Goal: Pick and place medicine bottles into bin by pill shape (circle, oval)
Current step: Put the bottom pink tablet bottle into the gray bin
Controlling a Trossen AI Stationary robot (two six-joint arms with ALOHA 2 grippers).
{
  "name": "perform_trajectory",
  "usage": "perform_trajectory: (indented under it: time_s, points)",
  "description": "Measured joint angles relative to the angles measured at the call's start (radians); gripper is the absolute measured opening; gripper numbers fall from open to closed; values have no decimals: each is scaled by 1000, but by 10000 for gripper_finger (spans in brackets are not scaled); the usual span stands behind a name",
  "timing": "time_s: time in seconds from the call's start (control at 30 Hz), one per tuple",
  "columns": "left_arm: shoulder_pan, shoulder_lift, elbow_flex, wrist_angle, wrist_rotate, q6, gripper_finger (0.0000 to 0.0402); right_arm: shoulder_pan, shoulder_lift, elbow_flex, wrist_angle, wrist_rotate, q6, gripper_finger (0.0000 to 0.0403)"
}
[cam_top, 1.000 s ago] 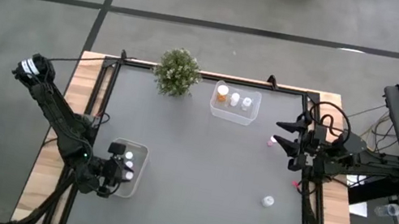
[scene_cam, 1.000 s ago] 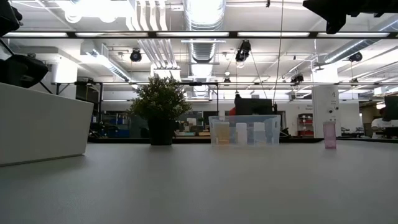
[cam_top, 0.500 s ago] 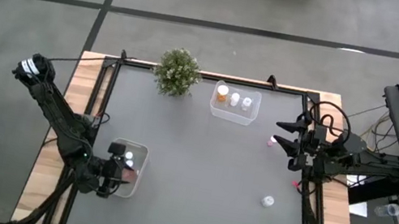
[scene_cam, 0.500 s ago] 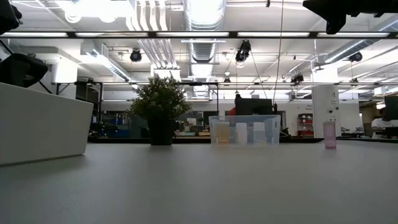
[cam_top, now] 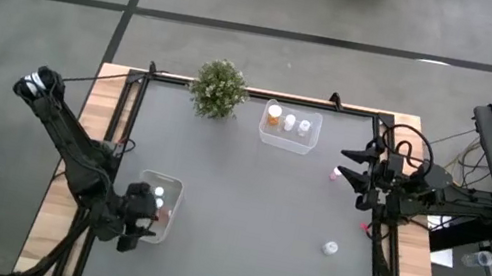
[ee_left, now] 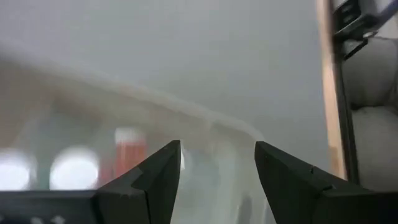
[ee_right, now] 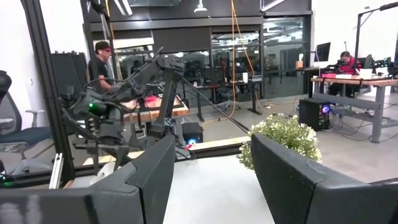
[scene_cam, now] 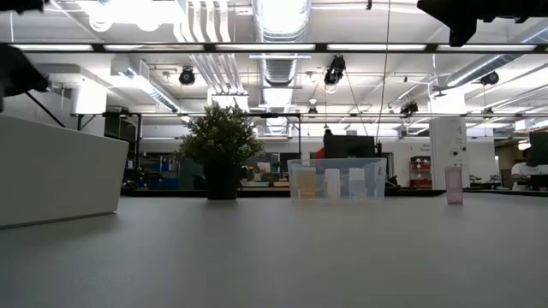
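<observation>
Moved since the earlier frames: left claw (cam_top: 137,228) only, raised a little and turned, still over the near bin (cam_top: 164,183); its fingers (ee_left: 158,171) stand apart with nothing between them, released; right arm, far bin and loose bottles unchanged.

Near bin: clear, front-left of the surface; holds at least two white-capped bottles and one reddish one, seen blurred through the open top in the left wrist view; exact count cannot be told.

Far bin (cam_top: 304,146): clear, at the back of the surface, beside the plant (cam_top: 219,88); holds an orange bottle (cam_top: 274,115) and two white bottles (cam_top: 297,124), all upright.

Loose stock: pink bottle (cam_top: 334,175), upright near the right edge, just beside the right claw; white bottle (cam_top: 331,247), front right, well apart from both bins.

Right claw (cam_top: 351,167): waiting at the right edge of the surface; fingers part open, empty.

Handling, as judged: bottles are small rigid plastic, very light, smooth and round; likely to slip or roll if nudged, and easy to tip because narrow; little risk of breakage. Best hold looks to be across the body just below the cap, fingers square to the sides, closed gently. Pill shape cannot be read from these views, so the right bin for either loose bottle cannot be told.
</observation>
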Motion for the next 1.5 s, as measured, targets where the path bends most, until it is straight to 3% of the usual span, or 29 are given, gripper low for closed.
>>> perform_trajectory:
  time_s: [0.13,0.23,0.43,1.23,1.33,1.5]
  points:
    - [37,24,57,-181,94,-157,191,0,0,0,0,5,-4,206]
    - [61,48,60,-225,137,-190,191,0,0,0,-1,24,-6,206]
    - [103,110,60,-213,196,-160,191,0,0,0,-1,27,-6,206]
    - [184,292,59,-201,244,-52,191,0,0,0,-9,52,-25,206]
    - [184,297,59,-199,244,-35,175,0,0,0,-8,52,-25,205]
    - [184,297,58,-197,252,-24,117,0,0,0,-8,52,-25,205]
